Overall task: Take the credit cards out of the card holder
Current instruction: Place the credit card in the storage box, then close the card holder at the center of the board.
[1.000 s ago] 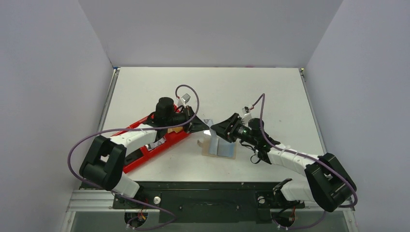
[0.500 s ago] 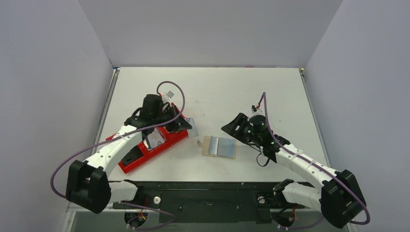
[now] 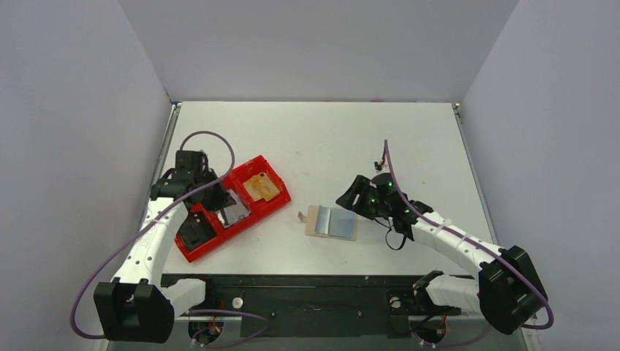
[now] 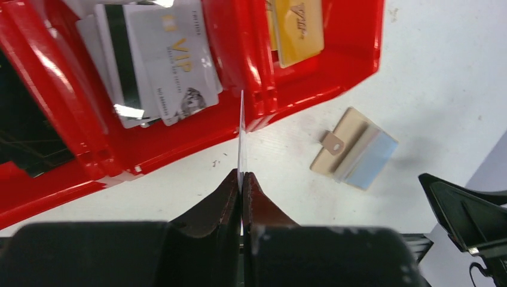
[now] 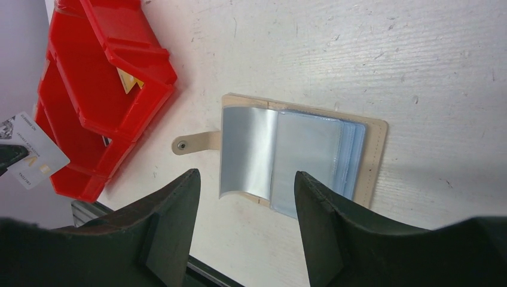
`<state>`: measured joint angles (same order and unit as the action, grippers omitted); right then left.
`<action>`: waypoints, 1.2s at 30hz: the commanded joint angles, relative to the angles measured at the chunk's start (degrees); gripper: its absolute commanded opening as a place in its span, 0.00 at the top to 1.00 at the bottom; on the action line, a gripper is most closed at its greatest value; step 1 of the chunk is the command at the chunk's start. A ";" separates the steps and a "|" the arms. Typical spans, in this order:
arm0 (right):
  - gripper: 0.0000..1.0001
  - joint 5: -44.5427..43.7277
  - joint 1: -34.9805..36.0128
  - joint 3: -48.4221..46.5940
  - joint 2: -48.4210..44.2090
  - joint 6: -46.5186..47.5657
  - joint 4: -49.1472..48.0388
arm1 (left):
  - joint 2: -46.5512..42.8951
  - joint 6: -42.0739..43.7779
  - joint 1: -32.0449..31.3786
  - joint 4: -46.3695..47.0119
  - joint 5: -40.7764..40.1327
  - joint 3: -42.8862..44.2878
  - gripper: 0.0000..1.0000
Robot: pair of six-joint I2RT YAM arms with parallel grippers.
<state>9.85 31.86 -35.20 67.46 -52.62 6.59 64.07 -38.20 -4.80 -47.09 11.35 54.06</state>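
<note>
The tan card holder [image 3: 333, 221] lies open on the table, with clear sleeves and its tab [image 5: 191, 143] pointing left. It also shows in the left wrist view [image 4: 353, 149] and the right wrist view [image 5: 370, 155]. My left gripper [image 4: 242, 174] is shut on a pale white-grey printed card [image 4: 241, 137], seen edge-on, above the red tray's near wall. The same card shows in the right wrist view [image 5: 30, 158]. In the top view the left gripper [image 3: 212, 196] hovers over the tray. My right gripper [image 5: 245, 176] is open and empty, just above the holder's right side [image 3: 349, 196].
A long red plastic tray [image 3: 272, 206] lies at the left with several compartments. It holds white-grey VIP cards [image 4: 167, 66], a gold card [image 3: 262, 187] and dark items. The table's black front rail [image 3: 314, 281] runs close to the holder.
My left arm has swung left from the holder to over the red tray, carrying the card. The holder's raised sleeve has fallen back. My right gripper has pulled back slightly to the right.
</note>
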 commanded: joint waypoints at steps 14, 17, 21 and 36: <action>0.45 -0.45 -0.89 -2.12 1.36 2.86 -0.46 | 9.37 5.29 4.05 5.21 -1.91 0.68 0.98; 0.45 -0.52 -0.98 -2.04 1.19 2.95 -0.49 | 10.88 6.92 5.93 6.53 1.15 0.40 0.89; 0.45 -0.61 -0.99 -1.76 0.98 2.96 -0.38 | 12.07 7.94 7.38 7.15 1.86 0.56 0.69; 0.45 -3.15 -0.99 -0.71 -0.90 3.36 2.28 | 6.38 8.78 -2.35 1.73 -10.56 8.78 0.52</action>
<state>9.06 31.16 -35.38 68.23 -50.06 8.40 72.23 -30.22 -0.71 -45.04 3.18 58.04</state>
